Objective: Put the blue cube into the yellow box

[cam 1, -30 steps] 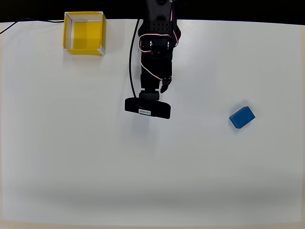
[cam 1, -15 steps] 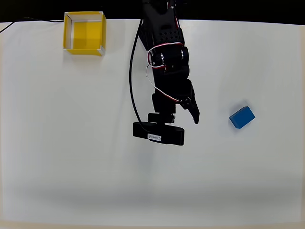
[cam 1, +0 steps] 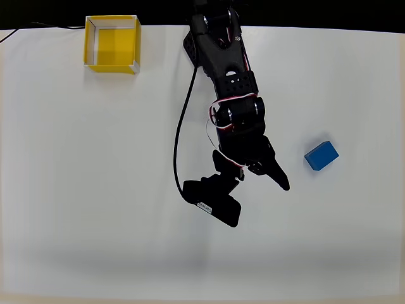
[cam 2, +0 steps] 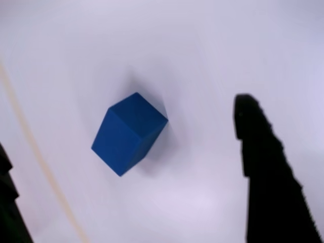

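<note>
The hand (cam 1: 256,174) is seen with its fingers spread apart and nothing held, left of the blue cube (cam 1: 321,156), which rests on the white bench (cam 1: 95,209) at the right of the overhead view, well apart from the yellow box (cam 1: 112,44) in the upper left. Since the cube lies turned at an angle, it could be nudged aside or pinched across its corners if the fingers are closed unaligned. In the wrist view the cube (cam 2: 129,133) appears as a small matte bright-blue block, slightly longer than wide.

Arm (cam 1: 229,82): black throughout, built of blocky segments with small screw holes on the upper faces. Red and white wires loop loosely around the middle joint; a black cable (cam 1: 180,133) trails along its left side. Wrist camera bar (cam 1: 212,204) is black with a small white label (text illegible). Gripper (cam 1: 266,172): black, tapered fingers.
</note>
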`<action>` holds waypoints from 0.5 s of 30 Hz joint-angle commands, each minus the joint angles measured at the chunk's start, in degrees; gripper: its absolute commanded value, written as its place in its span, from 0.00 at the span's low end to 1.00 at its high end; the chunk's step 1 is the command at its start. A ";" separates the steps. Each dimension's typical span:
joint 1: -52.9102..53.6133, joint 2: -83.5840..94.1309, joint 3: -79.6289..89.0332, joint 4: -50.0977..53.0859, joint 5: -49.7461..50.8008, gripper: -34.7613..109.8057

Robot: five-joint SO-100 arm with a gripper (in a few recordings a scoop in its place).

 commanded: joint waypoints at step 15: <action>-7.82 -13.89 -15.91 0.18 24.08 0.59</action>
